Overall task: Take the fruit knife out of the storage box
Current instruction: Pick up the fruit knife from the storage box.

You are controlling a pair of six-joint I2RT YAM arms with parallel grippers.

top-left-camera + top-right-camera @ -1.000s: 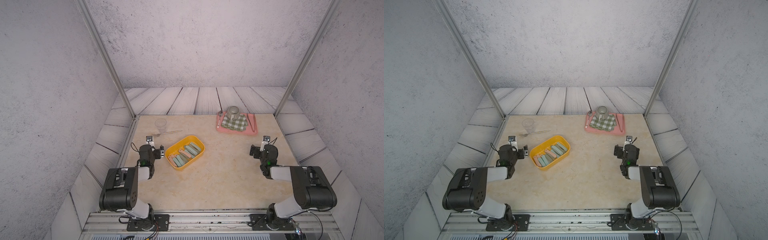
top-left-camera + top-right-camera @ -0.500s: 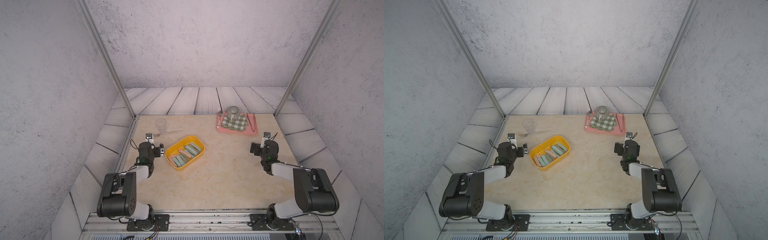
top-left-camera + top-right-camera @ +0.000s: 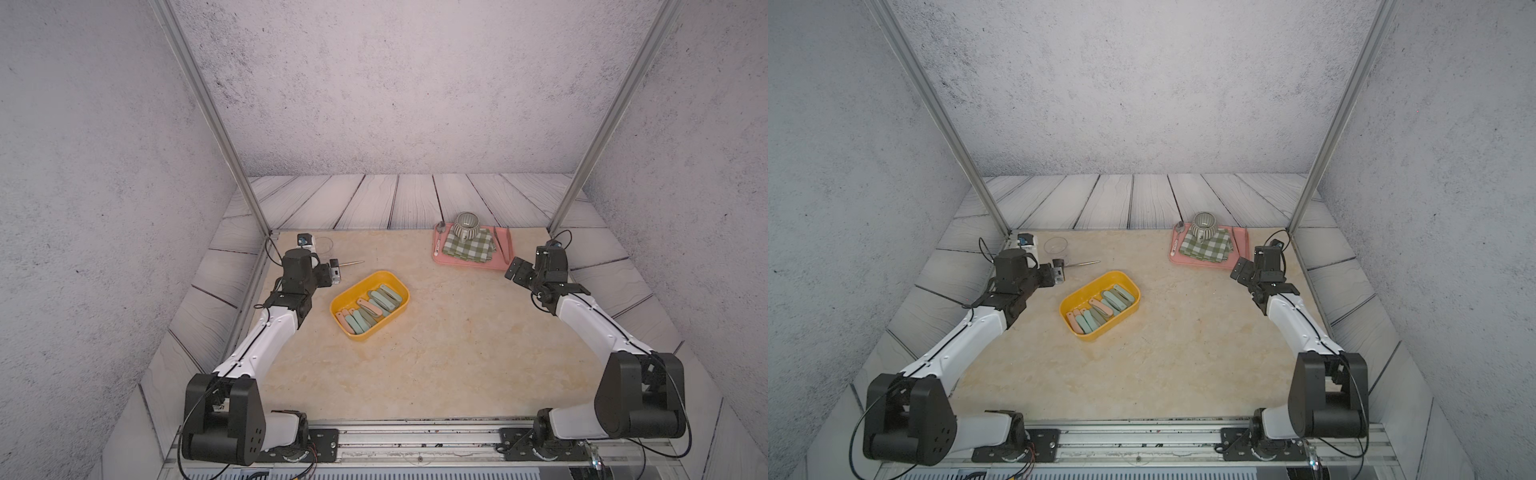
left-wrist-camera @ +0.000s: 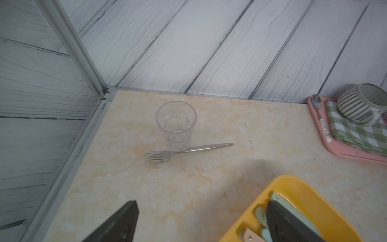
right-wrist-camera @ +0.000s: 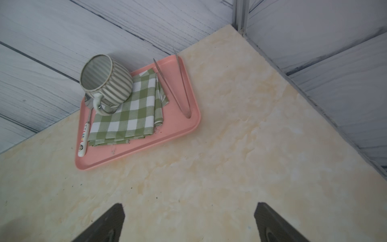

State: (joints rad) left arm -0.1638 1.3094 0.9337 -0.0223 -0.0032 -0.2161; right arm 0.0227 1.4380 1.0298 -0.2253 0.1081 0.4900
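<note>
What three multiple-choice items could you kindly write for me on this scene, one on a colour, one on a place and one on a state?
1. The cloth on the pink tray, under the striped mug, is: A. plain blue; B. green-and-white check; C. red-striped.
2. The fork lies: A. on that tray; B. inside the mug; C. on the table beside the clear cup.
3. The left gripper is: A. open and empty; B. shut on the fork; C. shut on the cup.
Key: 1 B, its checks show in the right wrist view; 2 C, the left wrist view shows it by the cup's base; 3 A, its jaws stand wide apart with nothing between.
</note>
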